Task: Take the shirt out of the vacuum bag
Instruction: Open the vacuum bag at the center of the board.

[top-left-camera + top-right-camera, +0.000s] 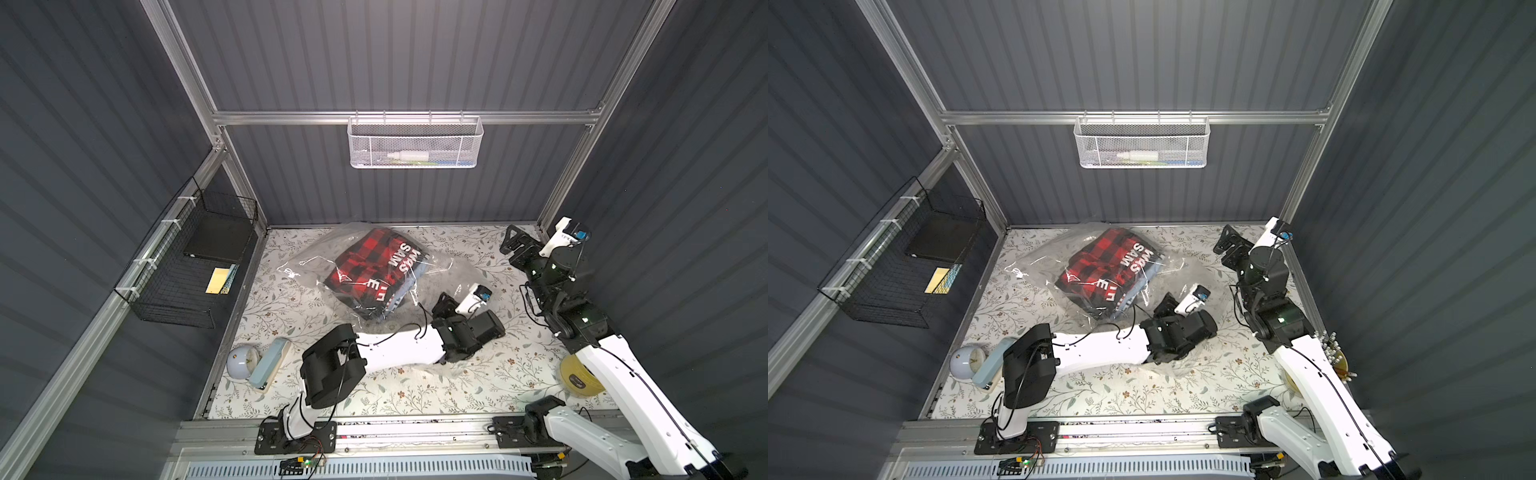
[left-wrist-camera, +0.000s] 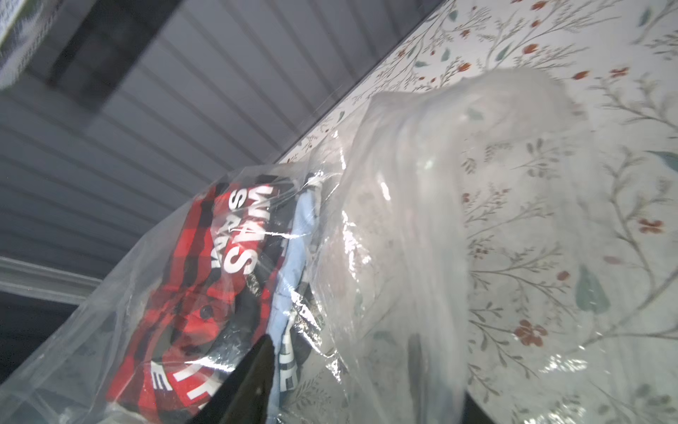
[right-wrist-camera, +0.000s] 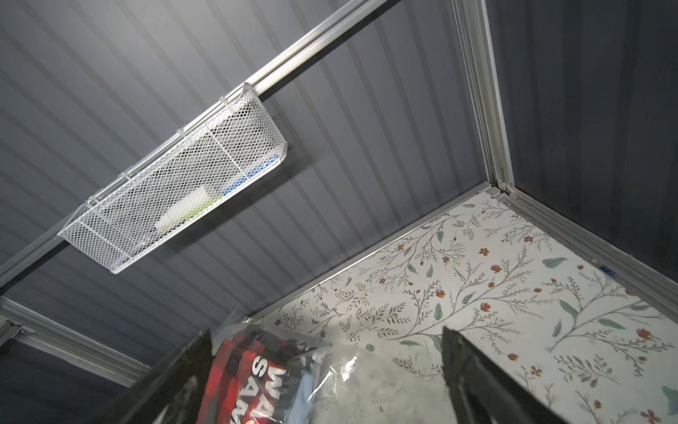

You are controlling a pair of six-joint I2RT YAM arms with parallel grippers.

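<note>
Straddling bunched film at the vacuum bag (image 2: 403,191) edge, left end effector (image 2: 341,337) has jaws part apart; can't tell if film is pinched. Red/black plaid shirt (image 1: 365,266) sits inside bag at approx. 10 o'clock from it in both top views, w/ pale blue cloth (image 2: 304,224) alongside. Farther out, right end effector (image 3: 326,330) gapes wide, empty, near bench (image 1: 415,395) 1 o'clock corner; bag at its 9 o'clock. Legible on shirt: "WAS", "SAM", "E"; rest lost in folds.

soft overhead light falls bright on the table (image 1: 415,395). white glare streaks the vacuum bag (image 2: 403,220), and the left wrist view is blurred in places.
</note>
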